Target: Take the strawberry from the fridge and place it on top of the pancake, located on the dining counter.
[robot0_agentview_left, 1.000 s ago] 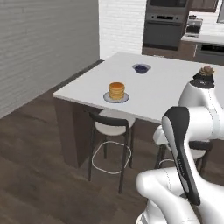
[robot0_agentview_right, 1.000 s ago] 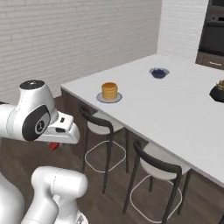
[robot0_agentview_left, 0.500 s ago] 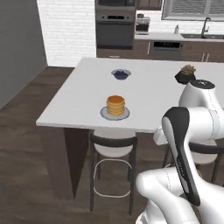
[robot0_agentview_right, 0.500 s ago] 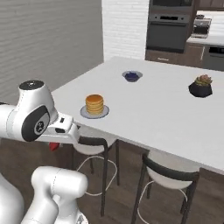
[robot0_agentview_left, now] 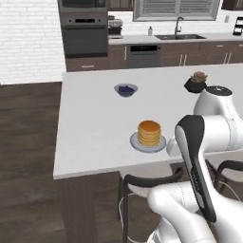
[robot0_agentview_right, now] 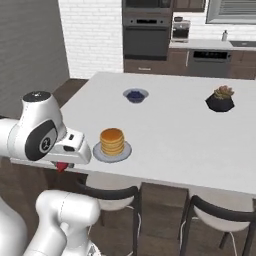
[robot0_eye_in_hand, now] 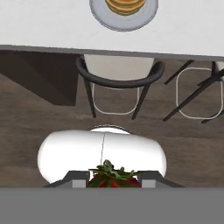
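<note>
The gripper [robot0_eye_in_hand: 113, 181] is clamped on the strawberry [robot0_eye_in_hand: 112, 177], leafy top poking up between the jaws at 6 o'clock in the hand view; the right base view shows a bit of red under the hand [robot0_agentview_right: 62, 165]. The pancake [robot0_agentview_right: 112, 141] sits on its plate [robot0_agentview_right: 127, 150] near the counter [robot0_agentview_right: 175, 135] edge, at 12 o'clock from the hand. The berry looks held up, above counter height, probably for carrying.
</note>
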Robot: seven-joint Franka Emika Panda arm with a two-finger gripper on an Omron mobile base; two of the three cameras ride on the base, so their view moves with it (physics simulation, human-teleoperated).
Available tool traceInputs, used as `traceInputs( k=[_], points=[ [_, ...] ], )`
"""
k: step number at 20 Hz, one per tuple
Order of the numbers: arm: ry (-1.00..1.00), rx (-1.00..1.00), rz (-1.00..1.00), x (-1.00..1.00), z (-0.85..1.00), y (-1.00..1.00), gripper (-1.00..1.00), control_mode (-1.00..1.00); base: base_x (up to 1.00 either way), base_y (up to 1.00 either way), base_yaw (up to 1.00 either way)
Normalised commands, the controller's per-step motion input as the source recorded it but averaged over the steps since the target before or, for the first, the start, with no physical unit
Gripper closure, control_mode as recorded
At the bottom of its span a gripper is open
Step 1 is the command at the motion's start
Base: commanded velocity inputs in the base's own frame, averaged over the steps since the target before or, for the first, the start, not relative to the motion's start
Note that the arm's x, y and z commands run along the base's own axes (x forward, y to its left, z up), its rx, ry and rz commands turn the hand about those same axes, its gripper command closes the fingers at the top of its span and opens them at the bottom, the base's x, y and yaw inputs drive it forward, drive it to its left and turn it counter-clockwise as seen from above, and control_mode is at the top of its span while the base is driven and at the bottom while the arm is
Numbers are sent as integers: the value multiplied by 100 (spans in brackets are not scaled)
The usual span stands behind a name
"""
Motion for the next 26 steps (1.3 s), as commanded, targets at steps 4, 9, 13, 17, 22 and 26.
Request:
traceInputs(
  k=[4, 9, 13, 17, 22, 26],
  points=[
    [0, 0, 0, 0, 0, 0, 100, 100, 55, 59, -23],
    [0, 0, 0, 0, 0, 0, 100, 100, 36, 4, -11],
    [0, 0, 0, 0, 0, 0, 100, 100, 32, -49, 0],
    [0, 0, 0, 0, 0, 0, 100, 100, 52, -37, 0],
    [0, 0, 0, 0, 0, 0, 100, 100, 40, -73, 1],
    [0, 0, 0, 0, 0, 0, 100, 100, 6, -42, 0]
  ],
)
